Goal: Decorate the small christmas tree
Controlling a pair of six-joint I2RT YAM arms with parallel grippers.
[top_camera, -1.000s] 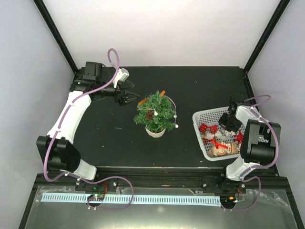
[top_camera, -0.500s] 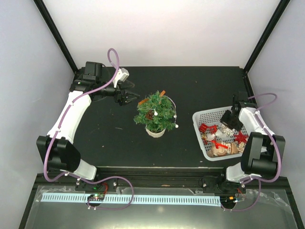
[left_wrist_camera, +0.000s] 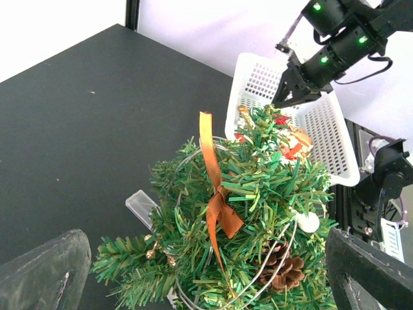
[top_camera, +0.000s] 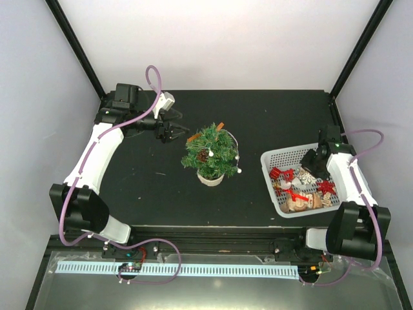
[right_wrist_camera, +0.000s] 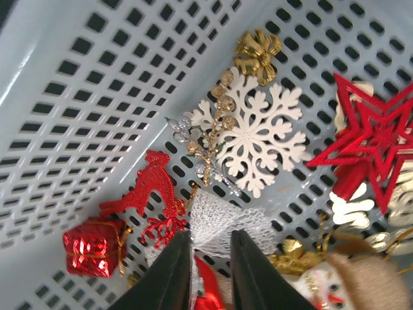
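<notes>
Right wrist: right gripper (right_wrist_camera: 211, 255), fingers narrow, tips empty above the basket's things, a white net bow (right_wrist_camera: 222, 223) among them.
Touching the bow: gold sprig (right_wrist_camera: 210, 145), red reindeer (right_wrist_camera: 145, 187). Near: snowflake (right_wrist_camera: 255, 132), star (right_wrist_camera: 361, 145). All lie loose in the basket (right_wrist_camera: 64, 97).
Handling: pinch the bow firmly, then lift straight and slow, so the sprig drops free.
Tree (top_camera: 210, 154): mid-table in its white pot, well apart from the basket.
Left gripper (top_camera: 169, 131): fingers wide, empty, just beside the tree.
</notes>
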